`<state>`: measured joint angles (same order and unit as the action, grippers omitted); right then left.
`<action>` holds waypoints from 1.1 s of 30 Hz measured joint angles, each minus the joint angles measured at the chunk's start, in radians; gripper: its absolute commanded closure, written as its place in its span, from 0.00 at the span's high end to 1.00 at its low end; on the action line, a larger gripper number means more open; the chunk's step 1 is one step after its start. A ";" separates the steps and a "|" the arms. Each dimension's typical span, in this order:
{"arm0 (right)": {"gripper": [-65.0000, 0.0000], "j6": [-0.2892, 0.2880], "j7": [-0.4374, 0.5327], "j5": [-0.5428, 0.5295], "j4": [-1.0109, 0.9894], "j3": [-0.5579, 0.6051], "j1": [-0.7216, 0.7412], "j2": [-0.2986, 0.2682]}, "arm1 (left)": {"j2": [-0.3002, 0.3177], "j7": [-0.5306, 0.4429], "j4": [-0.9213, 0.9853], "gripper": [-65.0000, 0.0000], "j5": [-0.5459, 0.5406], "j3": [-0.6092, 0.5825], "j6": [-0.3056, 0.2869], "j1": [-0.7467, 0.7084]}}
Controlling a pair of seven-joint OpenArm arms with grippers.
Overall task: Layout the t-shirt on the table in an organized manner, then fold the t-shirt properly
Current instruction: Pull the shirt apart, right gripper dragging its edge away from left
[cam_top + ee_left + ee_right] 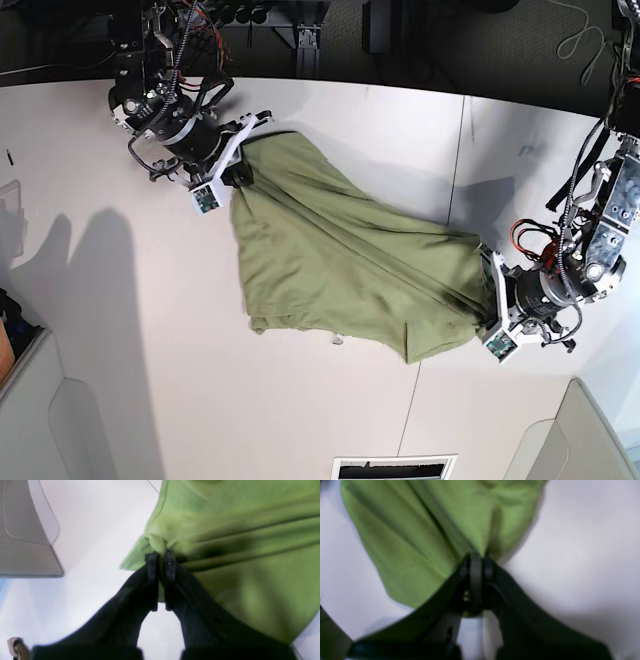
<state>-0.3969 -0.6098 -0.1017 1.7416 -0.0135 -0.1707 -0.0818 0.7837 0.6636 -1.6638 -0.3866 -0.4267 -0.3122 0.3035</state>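
Observation:
The olive-green t-shirt (340, 260) hangs rumpled over the white table (150, 330), stretched on a diagonal from the back left to the front right. My right gripper (238, 172) is shut on its back-left corner. In the right wrist view the gripper (480, 560) pinches a fold of the shirt (420, 530), which hangs away from it in long creases. My left gripper (492, 305) holds the front-right end. In the left wrist view the gripper (161, 557) is shut on a bunched edge of the cloth (237, 530), well above the tabletop (100, 517).
A grey bin (70, 420) sits at the front left corner and another (570, 440) at the front right. A thin seam (455, 170) runs across the table. A slotted vent (392, 467) lies at the front edge. Cables hang behind both arms.

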 measured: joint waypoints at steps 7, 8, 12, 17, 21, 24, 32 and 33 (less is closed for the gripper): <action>0.00 -0.007 0.000 -0.065 0.000 -0.151 0.023 -0.037 | 0.089 0.013 -0.104 0.03 -0.022 -0.001 -0.006 -0.106; 0.00 -0.008 0.000 -0.080 0.000 -0.166 0.025 -0.051 | 0.092 0.012 -0.108 0.03 -0.022 -0.001 -0.007 -0.124; 0.00 0.002 -0.013 -0.061 0.000 -0.211 0.027 -0.106 | 0.093 0.046 -0.104 0.06 0.032 0.005 0.005 -0.204; 0.19 0.008 -0.019 -0.072 -0.005 -0.251 0.024 -0.148 | 0.071 0.040 -0.104 0.15 0.018 0.007 0.001 -0.281; 0.34 0.020 -0.019 -0.119 -0.005 -0.276 0.024 -0.153 | 0.046 0.038 -0.114 0.23 0.019 0.006 -0.017 -0.312; 0.34 0.023 -0.019 -0.185 -0.003 -0.286 0.024 -0.154 | 0.003 0.026 -0.134 0.24 0.026 0.013 -0.016 -0.300; 0.34 -0.032 -0.069 -0.289 0.175 -0.287 0.028 -0.130 | -0.106 -0.090 -0.065 0.46 0.051 0.026 -0.022 -0.217; 0.34 -0.041 -0.072 -0.304 0.183 -0.286 0.030 -0.120 | -0.126 -0.103 -0.026 0.46 0.046 0.026 -0.024 -0.196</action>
<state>-0.4381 -0.6815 -0.4061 1.9247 -0.3000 -0.1410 -0.2020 0.6575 0.5606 -1.6901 -0.3405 -0.4007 -0.3367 0.1074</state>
